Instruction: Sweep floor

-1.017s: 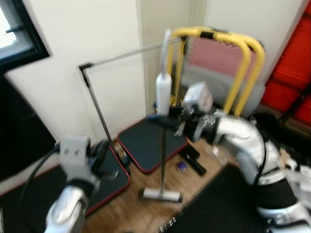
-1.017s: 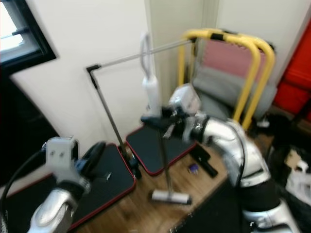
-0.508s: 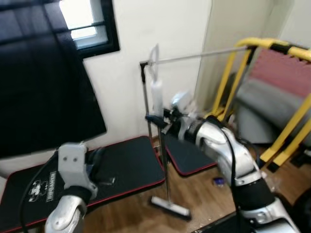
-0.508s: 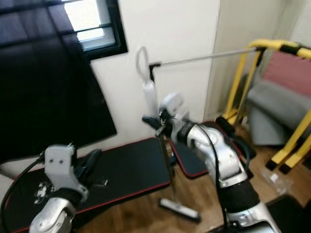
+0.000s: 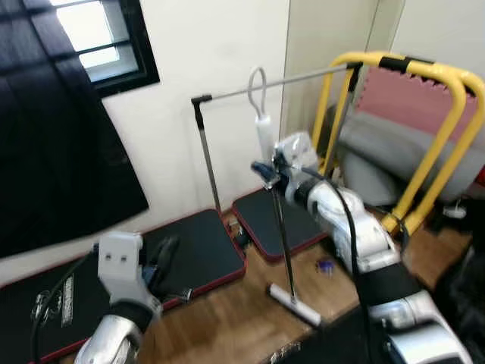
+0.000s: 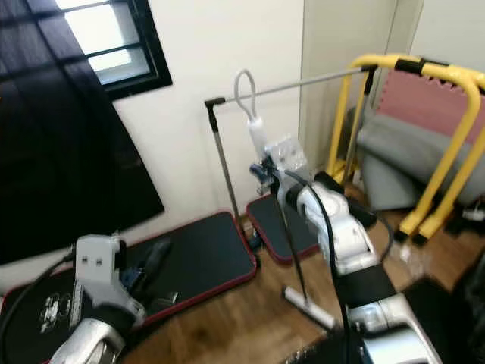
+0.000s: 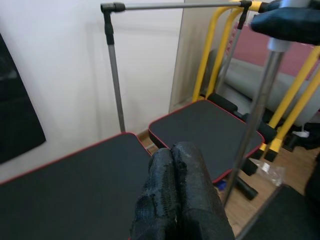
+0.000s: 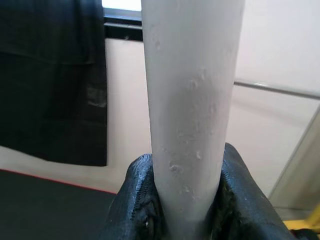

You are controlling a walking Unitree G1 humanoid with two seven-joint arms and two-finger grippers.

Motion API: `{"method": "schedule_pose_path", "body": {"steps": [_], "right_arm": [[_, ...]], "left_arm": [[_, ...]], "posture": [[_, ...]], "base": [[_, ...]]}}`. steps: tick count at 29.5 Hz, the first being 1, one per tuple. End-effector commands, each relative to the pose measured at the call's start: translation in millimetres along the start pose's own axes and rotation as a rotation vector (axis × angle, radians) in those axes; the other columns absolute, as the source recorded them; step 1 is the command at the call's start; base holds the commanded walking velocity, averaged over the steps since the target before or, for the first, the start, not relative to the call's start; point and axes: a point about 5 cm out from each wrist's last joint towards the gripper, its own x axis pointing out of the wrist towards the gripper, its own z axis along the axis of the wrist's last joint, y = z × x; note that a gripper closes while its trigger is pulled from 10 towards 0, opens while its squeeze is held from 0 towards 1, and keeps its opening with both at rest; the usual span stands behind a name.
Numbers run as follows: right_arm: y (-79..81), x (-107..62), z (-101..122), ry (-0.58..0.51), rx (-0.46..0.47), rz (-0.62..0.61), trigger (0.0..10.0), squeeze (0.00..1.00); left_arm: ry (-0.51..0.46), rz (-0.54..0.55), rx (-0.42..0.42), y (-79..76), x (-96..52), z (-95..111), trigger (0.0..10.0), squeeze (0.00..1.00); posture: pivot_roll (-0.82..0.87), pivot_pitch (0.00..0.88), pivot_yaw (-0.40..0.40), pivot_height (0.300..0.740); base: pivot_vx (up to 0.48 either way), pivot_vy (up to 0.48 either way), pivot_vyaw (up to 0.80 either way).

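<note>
The right end effector (image 5: 263, 173) is clamped on the upright broom (image 5: 282, 236), its head resting on the wooden floor (image 5: 227, 326) beside black mats (image 5: 193, 250). The left end effector (image 7: 179, 192), fingers pressed together, hovers low.

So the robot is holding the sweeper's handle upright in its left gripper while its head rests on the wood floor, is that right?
Not quite: the right gripper holds it, not the left. The left eye view shows the right arm reaching to the sweeper, jaws clamped on the white handle, as the right wrist view confirms. The head does rest on the wood floor.
</note>
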Motion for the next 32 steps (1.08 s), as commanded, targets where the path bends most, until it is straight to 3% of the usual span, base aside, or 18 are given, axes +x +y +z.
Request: {"method": "schedule_pose_path", "body": {"steps": [1, 2, 7, 12, 17, 26, 29, 30, 31, 32], "right_arm": [[1.5, 4.8, 18, -0.086, -0.007, 0.015, 10.0, 0.0], [6.2, 13.4, 24, -0.112, -0.006, 0.035, 10.0, 0.0], [9.3, 23.6, 34, -0.151, -0.017, 0.022, 10.0, 0.0], [5.4, 37.8, 52, -0.233, -0.107, -0.065, 10.0, 0.0], [-0.8, 49.5, 66, -0.278, -0.079, -0.14, 10.0, 0.0], [2.8, 61.3, 76, -0.316, -0.135, -0.217, 10.0, 0.0], [12.1, 66.1, 79, -0.336, -0.178, -0.231, 10.0, 0.0], [23.0, 68.1, 78, -0.36, -0.174, -0.206, 10.0, 0.91], [23.0, 68.1, 78, -0.36, -0.174, -0.206, 10.0, 0.91], [37.7, 70.2, 75, -0.378, -0.182, -0.169, 10.0, 1.0]], "left_arm": [[0.008, -0.033, -0.011, -2.6, -2.0, 1, 10.0, 0.0], [0.007, -0.032, -0.037, -6.0, -7.0, 4, 10.0, 0.0], [0.0, -0.03, -0.057, -13.1, -14.6, 8, 10.0, 0.0], [-0.003, -0.032, -0.074, -22.3, -24.2, 14, 10.0, 0.0], [-0.004, -0.039, -0.1, -30.6, -31.8, 19, 10.0, 0.0], [-0.005, -0.045, -0.122, -40.0, -40.8, 26, 10.0, 0.0], [-0.003, -0.048, -0.127, -44.3, -44.4, 28, 10.0, 0.0], [-0.002, -0.047, -0.129, -46.2, -46.0, 29, 10.0, 0.0], [-0.002, -0.047, -0.129, -46.2, -46.0, 29, 10.0, 0.0], [0.0, -0.046, -0.129, -47.6, -47.4, 30, 10.0, 0.0]], "posture": [[-0.06, 0.174, -0.001, 0.74], [-0.06, 0.198, -0.014, 0.74], [-0.06, 0.225, -0.034, 0.74], [-0.06, 0.272, -0.063, 0.74], [-0.04, 0.305, -0.084, 0.74], [-0.03, 0.343, -0.111, 0.74], [-0.03, 0.354, -0.12, 0.74], [-0.02, 0.359, -0.126, 0.74], [-0.02, 0.359, -0.126, 0.74], [-0.02, 0.36, -0.127, 0.74]], "base": [[0.0, 0.0, 0.0], [0.0, 0.0, 0.0], [0.0, 0.0, 0.0], [0.0, 0.0, 0.0], [0.0, 0.0, 0.0], [0.0, 0.0, 0.0], [0.0, 0.0, 0.0], [0.0, 0.0, 0.0], [0.0, 0.0, 0.0], [0.0, 0.0, 0.0]]}}
